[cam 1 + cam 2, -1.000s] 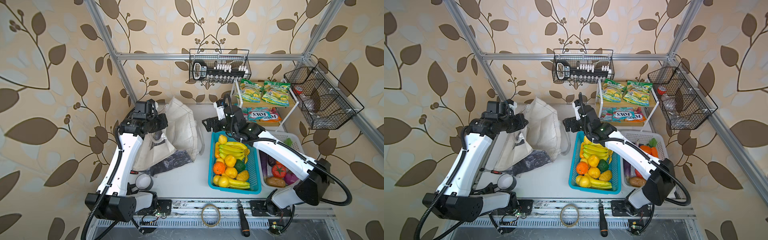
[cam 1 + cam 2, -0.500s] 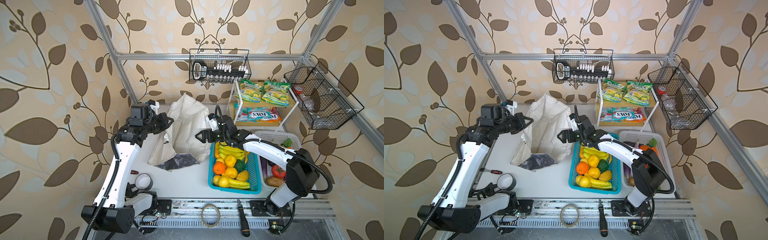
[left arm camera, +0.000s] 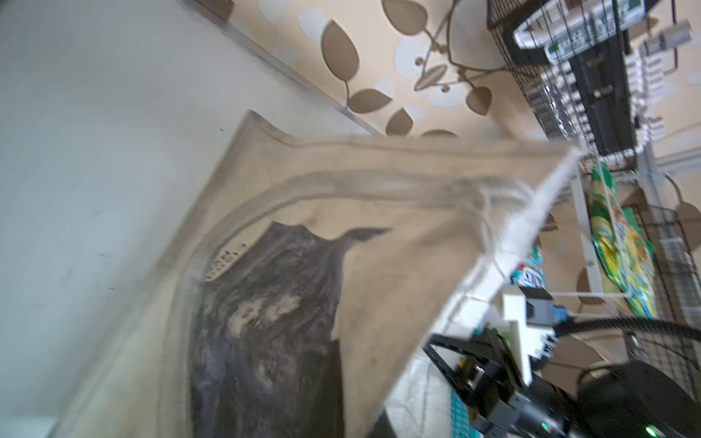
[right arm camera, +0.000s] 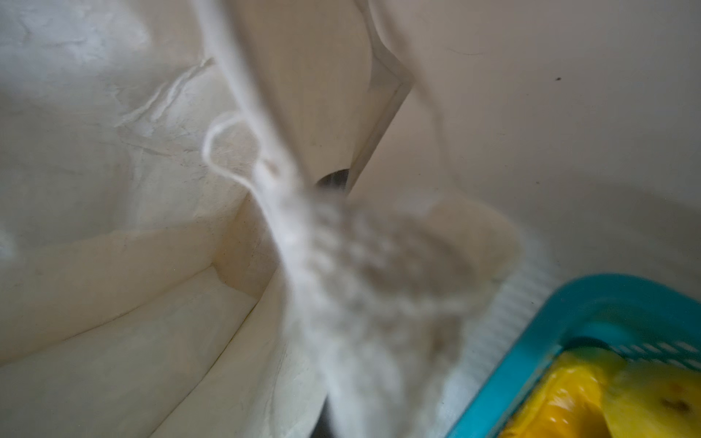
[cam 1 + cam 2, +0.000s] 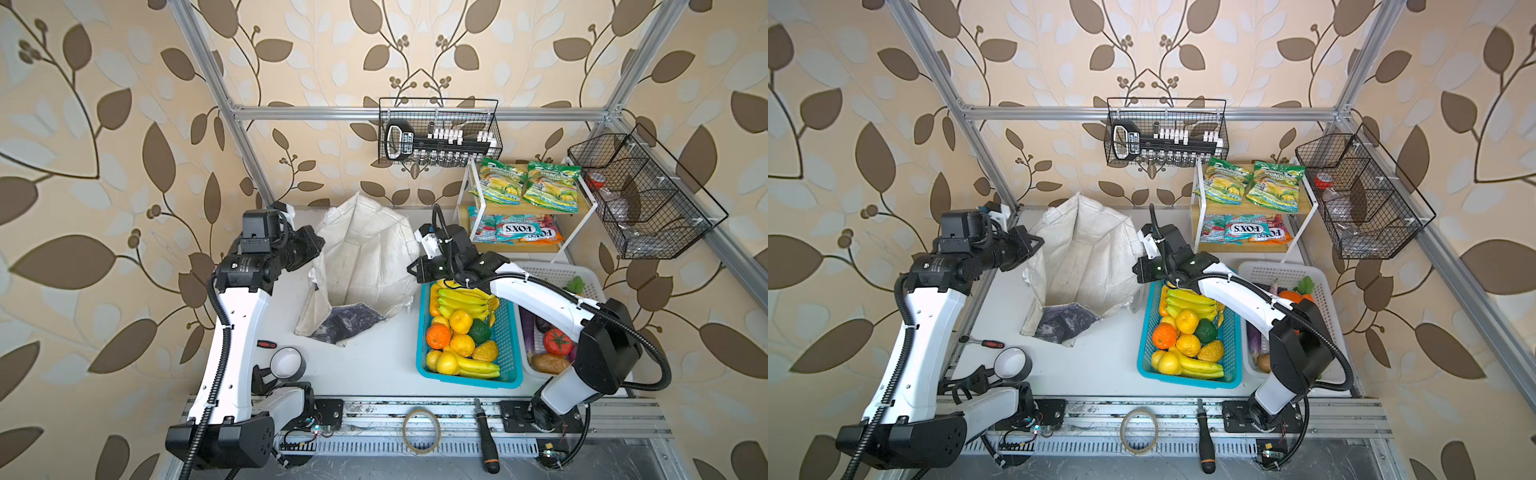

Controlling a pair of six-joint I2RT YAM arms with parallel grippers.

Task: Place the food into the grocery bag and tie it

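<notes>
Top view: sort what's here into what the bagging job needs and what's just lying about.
For the job: grocery bag, orange fruit, two green-and-yellow snack packets, eggplant, bananas, FOX'S packets, tomato.
Lying about: screwdriver.

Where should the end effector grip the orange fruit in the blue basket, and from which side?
Probably across the round middle of the orange fruit, coming from straight above: the wall of the blue basket and the yellow fruits touching it close off its sides.

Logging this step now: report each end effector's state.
Left end effector: closed, gripping the grocery bag at its left rim.
Right end effector: closed, apparently on the bag's right rim.
</notes>
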